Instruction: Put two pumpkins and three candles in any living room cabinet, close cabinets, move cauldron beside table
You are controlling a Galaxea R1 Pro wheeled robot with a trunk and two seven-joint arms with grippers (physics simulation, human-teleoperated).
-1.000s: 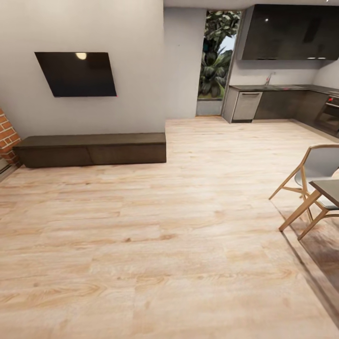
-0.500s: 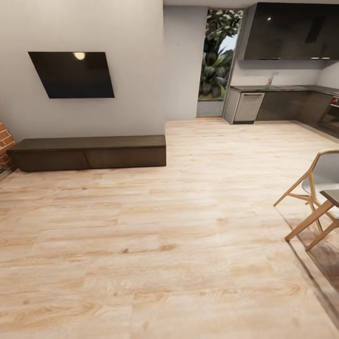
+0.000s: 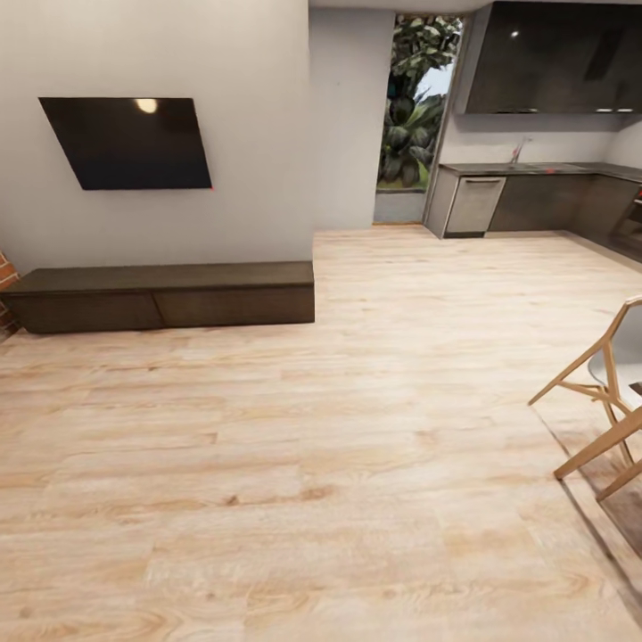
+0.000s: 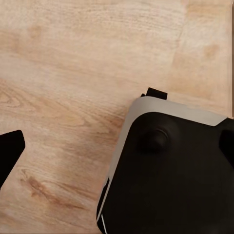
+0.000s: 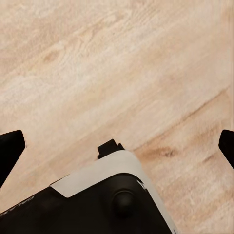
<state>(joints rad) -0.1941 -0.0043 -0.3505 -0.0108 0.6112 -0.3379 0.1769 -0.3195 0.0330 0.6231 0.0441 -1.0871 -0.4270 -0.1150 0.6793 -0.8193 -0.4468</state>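
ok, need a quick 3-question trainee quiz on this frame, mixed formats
1. True or false: the long low cabinet under the wall TV has a drawer pulled open.
2. Multiple choice: the wooden-legged chair in the head view is at the A) left edge B) centre C) right edge.
3. Fill in: both wrist views look down on a pale ____ floor.

Key: 1 false, its fronts sit flush. 2 C. 3 wood.

Camera moved forward: cabinet [image 3: 165, 299] fully in view, chair [image 3: 606, 392] slipping off right edge.
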